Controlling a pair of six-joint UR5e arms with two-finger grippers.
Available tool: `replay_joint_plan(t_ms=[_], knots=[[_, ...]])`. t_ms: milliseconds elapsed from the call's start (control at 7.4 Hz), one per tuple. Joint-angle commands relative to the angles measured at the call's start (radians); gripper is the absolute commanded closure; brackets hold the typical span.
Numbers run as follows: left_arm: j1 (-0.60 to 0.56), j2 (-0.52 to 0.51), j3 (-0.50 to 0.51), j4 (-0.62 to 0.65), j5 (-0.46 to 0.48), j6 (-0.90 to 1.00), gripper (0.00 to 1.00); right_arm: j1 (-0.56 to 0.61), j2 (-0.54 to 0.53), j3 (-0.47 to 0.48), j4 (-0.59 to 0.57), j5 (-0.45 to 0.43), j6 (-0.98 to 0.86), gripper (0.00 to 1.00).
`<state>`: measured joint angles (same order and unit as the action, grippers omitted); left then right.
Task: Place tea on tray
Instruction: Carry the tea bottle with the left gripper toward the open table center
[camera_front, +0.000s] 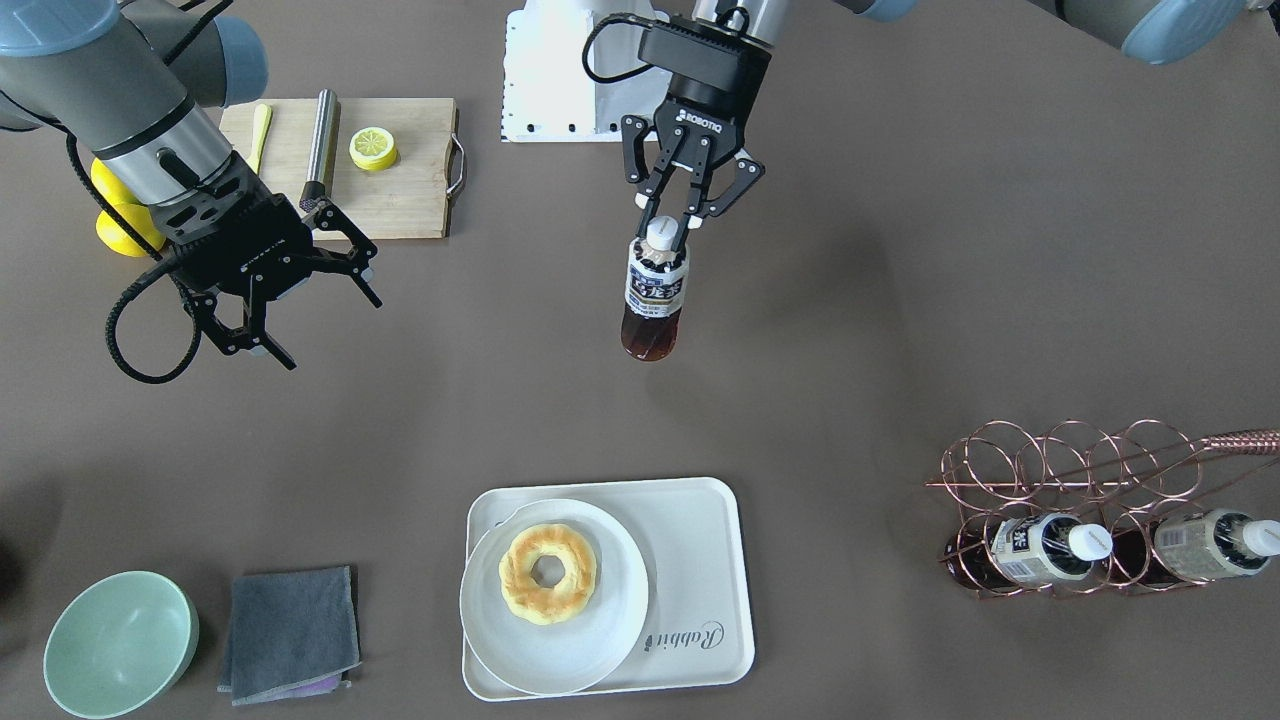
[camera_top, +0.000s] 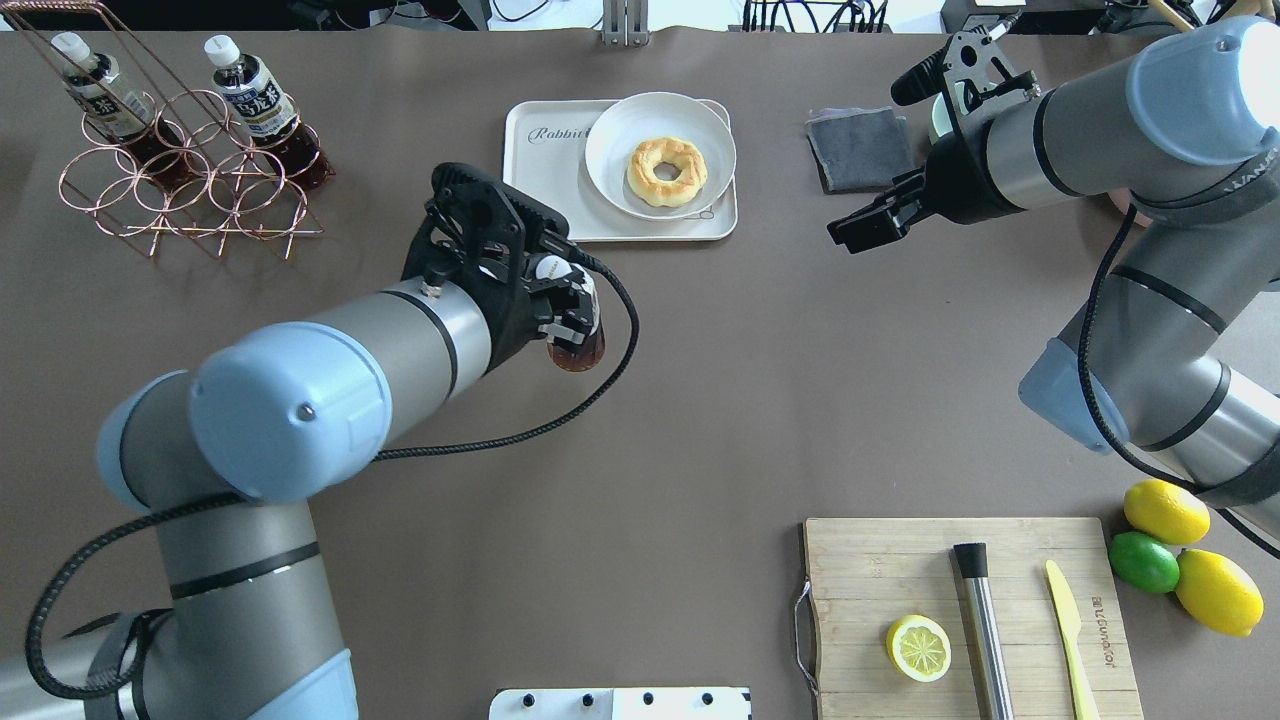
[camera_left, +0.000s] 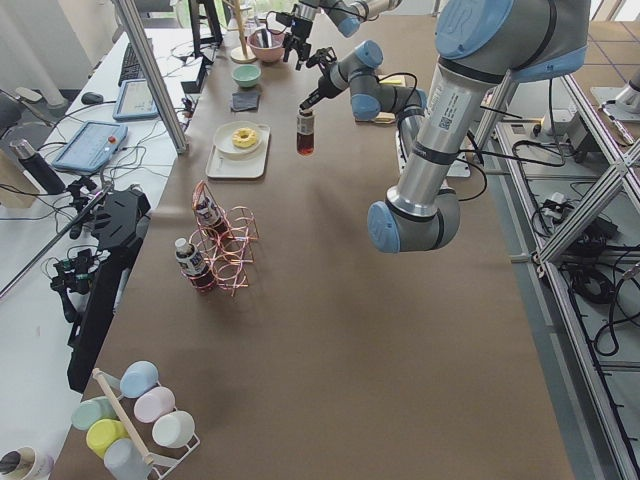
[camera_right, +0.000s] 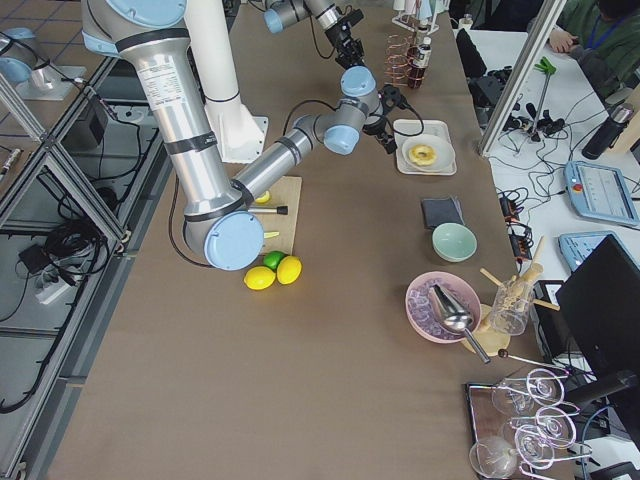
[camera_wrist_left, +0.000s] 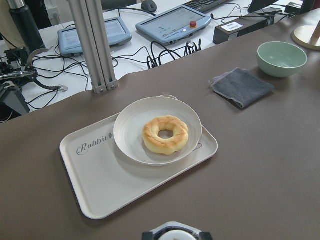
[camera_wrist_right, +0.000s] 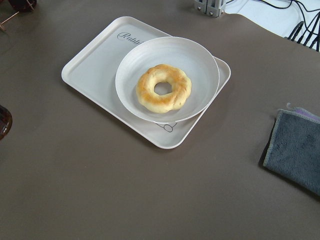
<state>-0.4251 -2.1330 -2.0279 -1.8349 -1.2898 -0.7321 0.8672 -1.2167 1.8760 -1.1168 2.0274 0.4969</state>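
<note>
My left gripper (camera_front: 666, 214) is shut on the neck of the tea bottle (camera_front: 655, 300), just below its white cap. The bottle hangs upright over the middle of the table, on the robot's side of the tray. In the overhead view the bottle (camera_top: 578, 350) shows under the left gripper (camera_top: 562, 300). Its cap (camera_wrist_left: 175, 234) sits at the bottom edge of the left wrist view. The cream tray (camera_front: 700, 560) marked "Rabbit" holds a round white plate (camera_front: 600, 640) with a doughnut, and its labelled half is bare (camera_top: 550, 190). My right gripper (camera_front: 333, 332) is open and empty.
A copper wire rack (camera_front: 1090, 470) holds two more tea bottles at the far left. A grey cloth (camera_front: 290, 630) and a green bowl (camera_front: 120, 645) lie to the right of the tray. The wooden cutting board (camera_front: 400, 200) holds a lemon half and tools, and lemons and a lime (camera_top: 1170, 550) lie beside it.
</note>
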Motion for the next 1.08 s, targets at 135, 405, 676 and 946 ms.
replay_joint_plan(t_ms=[135,405,676,946], knots=[[0.123,-0.048,0.067,0.0,0.131,-0.038,1.0,-0.005,0.002,0.0,0.002,-0.004,0.0,0.0],[0.132,-0.048,0.086,-0.004,0.136,-0.038,1.0,-0.005,0.002,-0.002,0.002,-0.004,0.0,0.0],[0.138,-0.047,0.092,-0.004,0.135,-0.036,1.0,-0.005,0.002,-0.003,0.002,-0.004,-0.001,0.0],[0.138,-0.047,0.094,-0.006,0.13,-0.035,1.0,-0.005,0.002,-0.003,0.002,-0.004,-0.001,0.0]])
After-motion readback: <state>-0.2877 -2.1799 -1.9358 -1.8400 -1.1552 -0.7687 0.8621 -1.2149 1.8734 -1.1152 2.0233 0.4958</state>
